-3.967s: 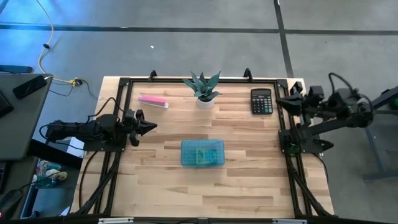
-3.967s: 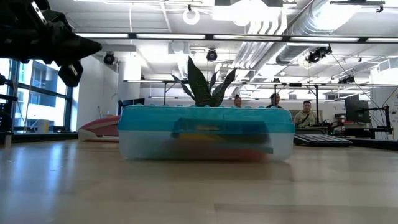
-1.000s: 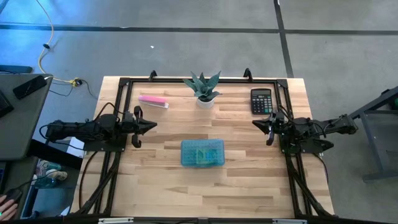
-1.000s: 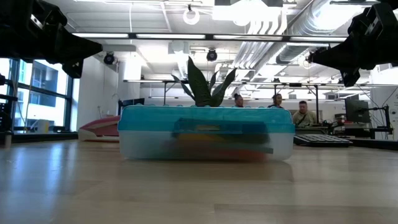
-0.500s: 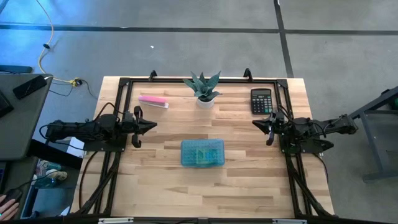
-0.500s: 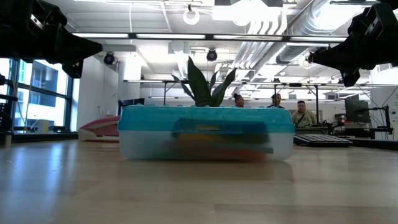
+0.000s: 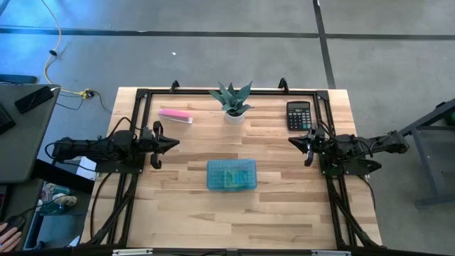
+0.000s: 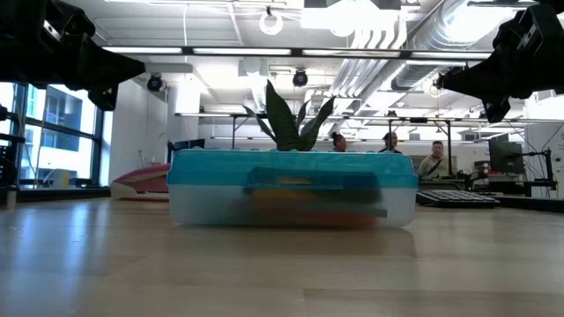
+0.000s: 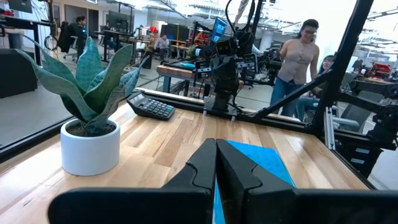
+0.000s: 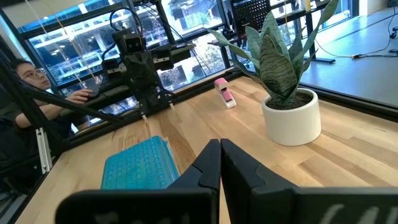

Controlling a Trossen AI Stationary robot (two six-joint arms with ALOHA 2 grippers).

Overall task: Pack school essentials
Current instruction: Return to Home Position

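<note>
Latest change: over the last four seconds your right arm came down from high over the right edge of the worktop (image 7: 284, 206). It now lies low along that edge. Nothing has moved in the last second.
Right gripper (image 7: 291, 142): it points inward from the middle of the right edge. Its fingers (image 10: 208, 168) are pressed together and it carries nothing.
Left gripper (image 7: 175, 144): it is at the middle of the left edge, pointing inward, and has barely shifted from four seconds ago. Its fingers (image 9: 202, 168) are clenched on nothing.
Blue supply box (image 7: 231, 175): it sits at the worktop's centre, a little toward the near edge, with the lid down. It is where it was in every earlier frame and is well apart from both grippers.
School essentials: only the calculator and the pink bar lie loose on the worktop. The low view shows dim yellow and reddish shapes through the box wall, but you cannot tell the items apart.
Left outside: the calculator (image 7: 299, 115) is by the far right corner and the pink bar (image 7: 175, 114) is toward the far left corner. The plant (image 7: 232, 99) stands at the middle of the far edge.
Assessment: packing looks complete, and both arms appear parked.
</note>
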